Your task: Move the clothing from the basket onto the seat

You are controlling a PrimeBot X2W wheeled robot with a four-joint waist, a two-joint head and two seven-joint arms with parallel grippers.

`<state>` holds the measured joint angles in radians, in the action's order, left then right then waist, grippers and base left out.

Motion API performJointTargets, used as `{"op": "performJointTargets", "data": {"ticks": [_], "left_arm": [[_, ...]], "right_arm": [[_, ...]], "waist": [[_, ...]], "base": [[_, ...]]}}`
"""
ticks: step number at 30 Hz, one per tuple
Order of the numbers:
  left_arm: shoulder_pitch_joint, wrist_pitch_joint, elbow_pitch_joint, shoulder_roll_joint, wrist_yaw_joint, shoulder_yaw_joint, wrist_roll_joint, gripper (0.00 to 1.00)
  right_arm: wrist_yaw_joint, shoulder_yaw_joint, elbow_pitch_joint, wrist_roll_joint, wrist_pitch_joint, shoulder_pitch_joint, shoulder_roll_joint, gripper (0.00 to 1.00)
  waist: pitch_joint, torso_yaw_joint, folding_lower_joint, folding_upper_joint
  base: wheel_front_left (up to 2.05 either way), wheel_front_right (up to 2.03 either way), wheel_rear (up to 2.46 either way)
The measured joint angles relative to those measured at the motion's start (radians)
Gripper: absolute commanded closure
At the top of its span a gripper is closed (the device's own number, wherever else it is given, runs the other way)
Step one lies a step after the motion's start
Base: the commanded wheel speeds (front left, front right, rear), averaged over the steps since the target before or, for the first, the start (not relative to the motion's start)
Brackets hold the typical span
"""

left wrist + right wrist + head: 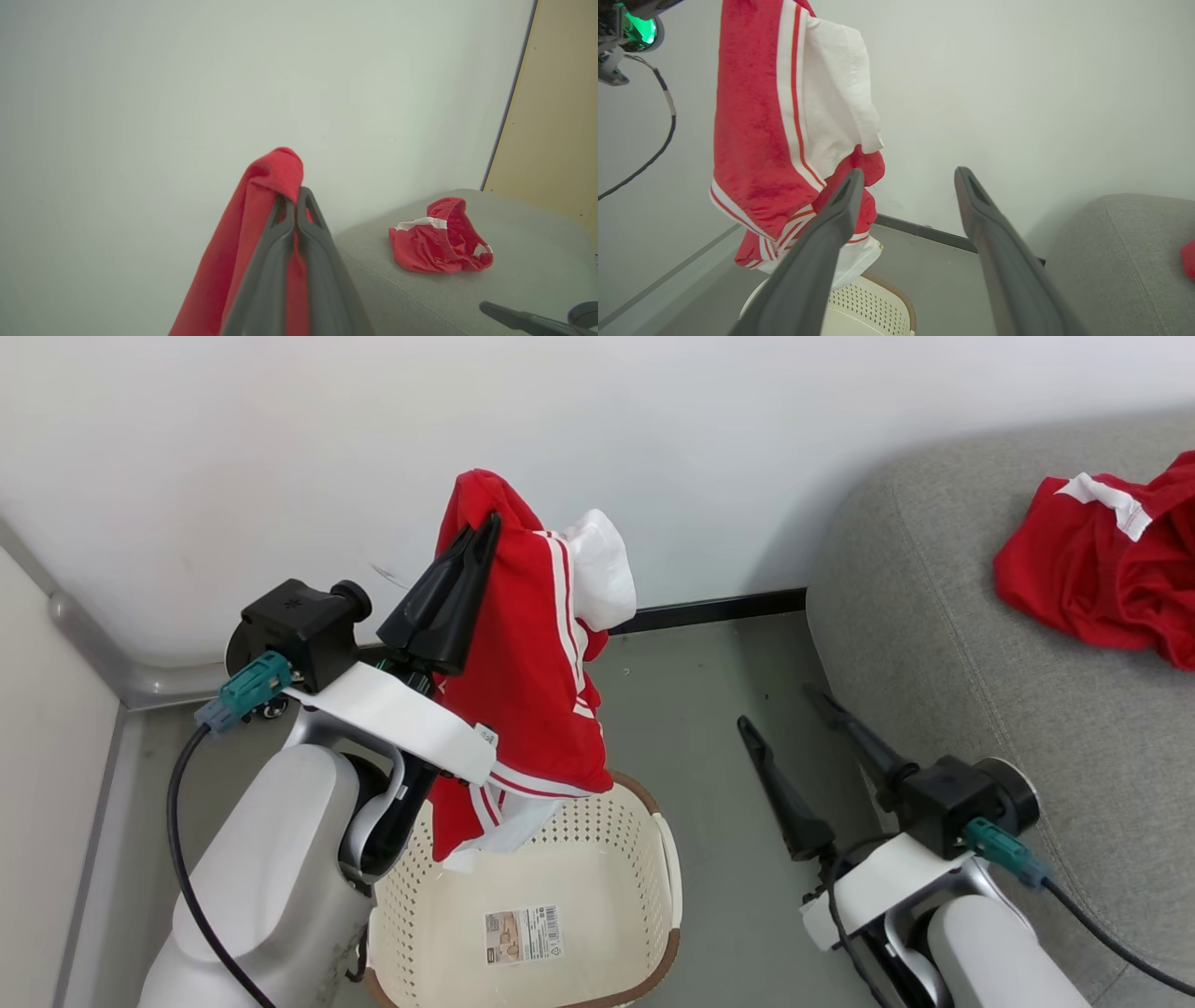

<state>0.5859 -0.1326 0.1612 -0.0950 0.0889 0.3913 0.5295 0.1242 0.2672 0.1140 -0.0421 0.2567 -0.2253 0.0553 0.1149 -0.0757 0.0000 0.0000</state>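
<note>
While my left jaws are clamped together on a red garment, it hangs from them over the basket, white-striped hem just above the far rim. My right jaws stand wide apart, holding nothing, over the floor between basket and seat. A second red garment lies on the seat, well in from its rounded edge.
</note>
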Motion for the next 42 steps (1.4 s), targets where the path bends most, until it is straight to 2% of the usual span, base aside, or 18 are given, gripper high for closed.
{"op": "performJointTargets", "data": {"ticks": [9,14,35,42], "left_arm": [[0.022,0.021,-0.02,0.016,-0.004,0.008,0.025,1.0],[0.038,0.027,-0.038,0.026,-0.007,0.021,0.025,1.0],[0.084,0.071,-0.112,0.04,-0.007,0.095,0.024,1.0],[0.084,0.08,-0.127,0.044,-0.012,0.106,0.024,1.0]], "right_arm": [[0.0,0.102,0.033,-0.028,0.0,0.003,0.01,0.0],[0.0,0.12,0.048,-0.041,0.0,0.016,0.016,0.0],[0.0,0.276,-0.016,-0.281,0.0,0.013,0.018,0.0],[0.0,0.296,-0.035,-0.314,0.0,0.009,0.048,0.0]], "waist": [[-0.026,-0.002,0.0,0.0],[-0.037,-0.003,0.0,0.0],[-0.047,-0.004,0.0,0.0],[-0.05,-0.005,0.0,0.0]], "base": [[0.0,0.0,0.0],[0.0,0.0,0.0],[0.0,0.0,0.0],[0.0,0.0,0.0]]}}
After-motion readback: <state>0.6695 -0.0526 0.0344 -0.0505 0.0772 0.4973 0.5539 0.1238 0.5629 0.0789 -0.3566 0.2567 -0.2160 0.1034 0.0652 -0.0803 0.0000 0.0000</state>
